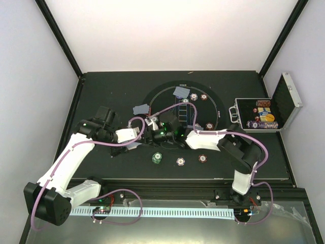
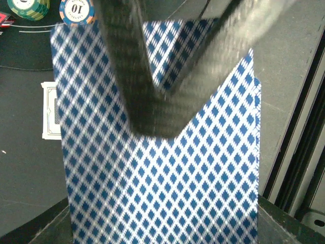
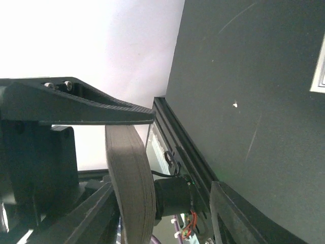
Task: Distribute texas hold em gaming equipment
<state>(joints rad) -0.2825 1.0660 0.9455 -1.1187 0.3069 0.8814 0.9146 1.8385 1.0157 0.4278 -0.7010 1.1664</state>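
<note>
My left gripper is shut on a deck of blue-diamond-backed cards, which fills the left wrist view. My right gripper meets it over the near rim of the mat. In the right wrist view the deck shows edge-on. One right finger lies against the deck's face and the other finger stands well apart. The finger against the deck also shows as a black V over the deck. Cards and chips lie on the mat. A green chip stack and two chips sit nearer.
The large round black mat lies mid-table. The open silver case with chips stands at the right. A face-down card, a "10" chip and green chips lie below the left wrist. The table's rail is close.
</note>
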